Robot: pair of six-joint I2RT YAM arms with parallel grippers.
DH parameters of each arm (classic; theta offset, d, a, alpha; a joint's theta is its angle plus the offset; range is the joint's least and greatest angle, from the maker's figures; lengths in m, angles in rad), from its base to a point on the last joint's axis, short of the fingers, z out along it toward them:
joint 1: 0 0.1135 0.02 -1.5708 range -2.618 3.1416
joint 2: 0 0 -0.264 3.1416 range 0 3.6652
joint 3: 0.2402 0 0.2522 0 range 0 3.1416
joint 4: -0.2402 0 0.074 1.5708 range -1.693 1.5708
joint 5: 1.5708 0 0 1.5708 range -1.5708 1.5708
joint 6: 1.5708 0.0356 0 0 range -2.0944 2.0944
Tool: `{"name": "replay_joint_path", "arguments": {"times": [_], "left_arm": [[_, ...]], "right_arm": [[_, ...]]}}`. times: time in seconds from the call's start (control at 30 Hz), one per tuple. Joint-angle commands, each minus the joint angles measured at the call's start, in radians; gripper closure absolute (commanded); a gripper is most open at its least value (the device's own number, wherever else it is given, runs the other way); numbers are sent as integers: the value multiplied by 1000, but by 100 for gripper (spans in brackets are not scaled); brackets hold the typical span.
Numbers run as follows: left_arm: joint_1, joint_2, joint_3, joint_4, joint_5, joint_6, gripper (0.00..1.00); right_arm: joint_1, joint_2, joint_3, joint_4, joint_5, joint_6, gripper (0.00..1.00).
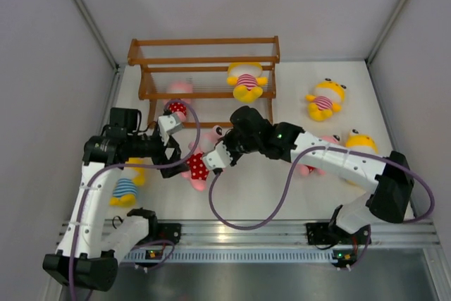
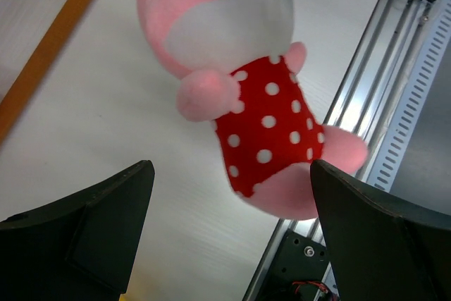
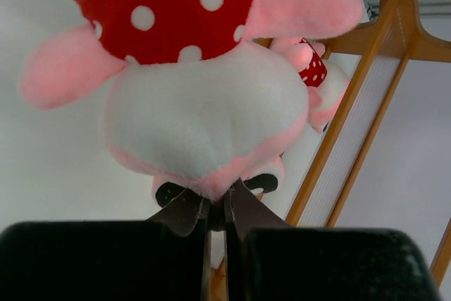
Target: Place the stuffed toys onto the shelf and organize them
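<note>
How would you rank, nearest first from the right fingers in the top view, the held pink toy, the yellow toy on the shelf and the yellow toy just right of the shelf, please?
1. Pink toy: pinched in the right fingers.
2. Shelved yellow toy: behind, on the shelf.
3. Loose yellow toy: right of the shelf.

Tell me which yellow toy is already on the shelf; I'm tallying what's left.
The pink-striped yellow toy lying on the shelf, right of centre; the other yellow toys lie on the table.
</note>
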Motion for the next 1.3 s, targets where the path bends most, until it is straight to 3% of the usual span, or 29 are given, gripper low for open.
{"name": "replay_joint_path", "arguments": {"times": [0.0,0.2,0.3,0.4,0.43,0.47,0.5,0.57,0.6,0.67,0.8,0.9,1.03,1.1,1.27], "left_arm": [[-14,42,17,10,133,39,1],[-22,109,42,19,90,36,2],[-22,160,39,87,-22,-51,1],[-23,192,34,93,-19,-76,2],[-23,197,37,93,-2,-83,7],[-23,203,42,93,12,-87,21],[-23,212,54,91,30,-97,56],[-23,221,69,93,33,-108,96],[-23,226,80,93,33,-122,100],[-19,223,79,91,50,-128,100],[-7,214,56,140,72,-204,100],[13,217,51,169,53,-260,100],[42,224,46,205,29,-323,100],[50,231,48,223,22,-353,100],[70,228,51,222,35,-364,100]], "right_arm": [[-12,24,56,11,-66,-120,100],[-10,32,54,99,-129,-186,100],[-12,21,47,178,-173,-173,100],[-16,12,39,238,-215,-154,98],[-16,15,46,263,-222,-135,96],[-18,19,51,269,-227,-121,93],[-18,21,51,287,-227,-61,82],[-22,7,18,402,-212,37,78],[-31,-6,-4,457,-209,151,72],[-45,-64,-100,621,-207,273,61],[-47,-187,-236,706,-158,515,30],[-36,-293,-306,731,-76,710,29],[85,-339,-371,720,105,746,29],[212,-292,-371,744,243,754,29],[327,-136,-351,798,362,760,27]]}}
